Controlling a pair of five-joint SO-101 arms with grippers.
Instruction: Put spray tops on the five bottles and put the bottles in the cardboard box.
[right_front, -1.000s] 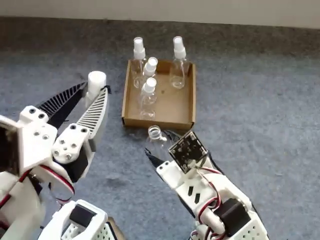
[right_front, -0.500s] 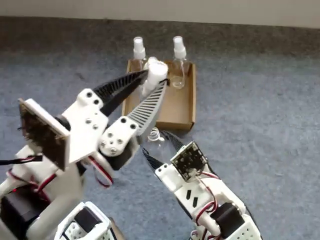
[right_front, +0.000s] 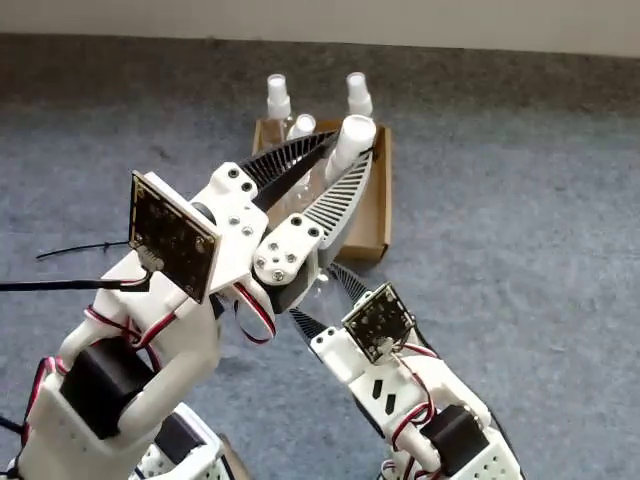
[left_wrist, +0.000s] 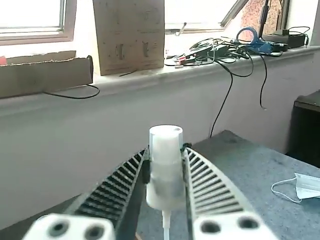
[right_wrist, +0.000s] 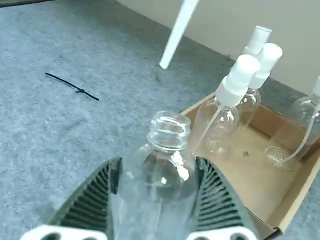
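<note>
The left end effector is clamped on a white spray top, one ribbed finger pressed to each side of the cap, with the thin tube hanging straight down from it. From the high camera this top sits raised above the cardboard box, over the box's far right part.

The right end effector is clamped on the open bottle, fingers against both sides of its clear body and the threaded mouth standing free above them. This bottle is upright just outside the box's near wall, held clear of the grey counter. The tip of the tube hangs higher than the bottle's mouth and nearly straight above it in the right wrist view. There is clear air between tip and rim, and the two do not touch.

Four capped bottles stand inside the box, gathered toward its far wall and left side. Three of them are close enough that their white tops overlap in the right wrist view, and one stands apart by the right wall. Brown floor shows between these bottles and the box's near wall. The box walls are low, reaching only the lower part of the bottles.

A thin black tie lies on the counter well apart from the box, on its left side.
</note>
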